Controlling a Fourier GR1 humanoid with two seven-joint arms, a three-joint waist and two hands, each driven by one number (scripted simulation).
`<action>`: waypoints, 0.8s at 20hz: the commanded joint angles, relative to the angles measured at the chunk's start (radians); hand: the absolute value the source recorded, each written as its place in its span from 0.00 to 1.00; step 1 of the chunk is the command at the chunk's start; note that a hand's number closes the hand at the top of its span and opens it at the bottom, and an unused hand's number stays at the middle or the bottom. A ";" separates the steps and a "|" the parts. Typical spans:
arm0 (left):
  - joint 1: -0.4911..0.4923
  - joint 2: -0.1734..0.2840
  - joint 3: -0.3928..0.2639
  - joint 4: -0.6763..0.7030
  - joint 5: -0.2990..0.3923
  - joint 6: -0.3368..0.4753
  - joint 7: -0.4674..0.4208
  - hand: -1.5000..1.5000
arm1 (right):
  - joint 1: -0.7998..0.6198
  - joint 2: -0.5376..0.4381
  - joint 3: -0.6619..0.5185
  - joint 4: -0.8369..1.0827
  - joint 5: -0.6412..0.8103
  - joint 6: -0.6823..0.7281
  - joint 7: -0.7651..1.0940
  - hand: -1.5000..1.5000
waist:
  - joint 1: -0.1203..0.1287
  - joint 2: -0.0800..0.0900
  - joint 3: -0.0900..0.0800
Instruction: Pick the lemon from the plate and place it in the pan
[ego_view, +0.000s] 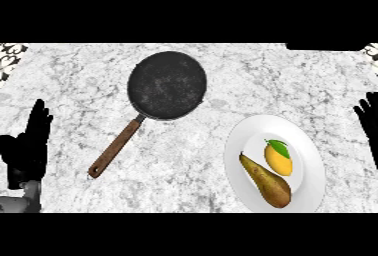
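Head view. We see the lemon (278, 159): yellow, oval, a green leaf at its top end, lying on the white plate (304, 145). It sits inward of our right hand (367, 124) and nearer to us, apart from it, nothing touching it from above.

Right hand is black, at the right edge, fingers straight and pointing up, holding nothing, resting. Only part of it shows.

Left hand (31, 136) at the left edge, fingers also straight, up, holding nothing. Grey forearm below it at the lower left corner.

Beside the lemon, on the same plate, a brown pear (266, 181), long, tilted, its thin end up-left. It lies just beside the lemon on the side away from the right hand; we cannot tell if they touch.

Pan (167, 85): dark, round, nothing in it, with a brown handle (115, 148) running down-left toward the left hand. Pan is well apart from the plate, farther from the right hand than the lemon is.

All on a grey-white marbled counter (192, 150). Between lemon and right hand only plate rim and bare counter; between lemon and pan only plate, its rim and bare counter.
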 joint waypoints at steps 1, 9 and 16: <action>0.064 -0.021 -0.020 -0.033 -0.033 -0.023 -0.007 0.50 | -0.125 0.043 0.021 0.090 0.028 0.040 0.019 0.00 | -0.017 -0.024 0.002; 0.119 0.047 -0.161 -0.060 -0.087 -0.141 0.006 0.50 | -0.109 0.048 0.031 0.048 0.135 -0.281 0.242 0.00 | -0.041 -0.034 -0.001; 0.097 0.031 -0.172 -0.113 -0.107 -0.137 0.053 0.50 | 0.006 -0.199 0.173 -0.164 0.311 -0.137 0.398 0.00 | -0.040 -0.030 -0.001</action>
